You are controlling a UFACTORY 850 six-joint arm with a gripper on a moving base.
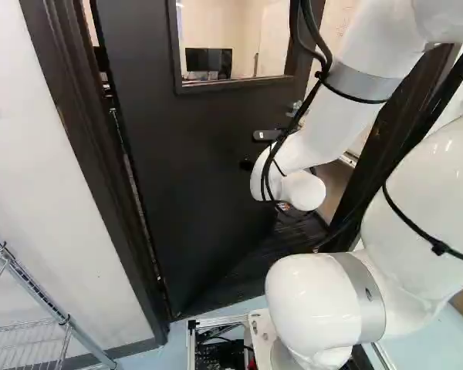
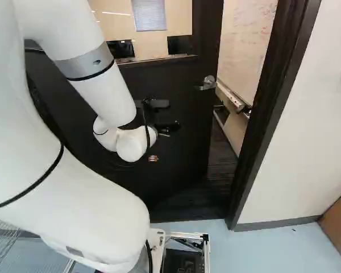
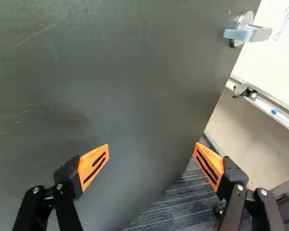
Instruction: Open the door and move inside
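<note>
The dark door (image 2: 182,187) stands ajar, swung away from its frame, with a gap along its handle side. Its silver lever handle (image 2: 207,83) shows above and to the right of my gripper (image 2: 168,127) in the right base view. In the wrist view the gripper (image 3: 151,154) has its orange pads wide apart and nothing held. The door face (image 3: 111,86) fills the space ahead of it; one finger is over the door and the other over the gap. The handle (image 3: 248,33) lies farther ahead, beside the door's edge, clear of the fingers. Contact with the door cannot be told.
The dark door frame (image 2: 273,114) rises right of the opening. Beyond are dark carpet (image 2: 221,153) and a whiteboard (image 2: 247,45) with a tray. A wire rack (image 1: 42,285) stands at the left, a cardboard box (image 2: 338,222) at the right. A white wall flanks each side.
</note>
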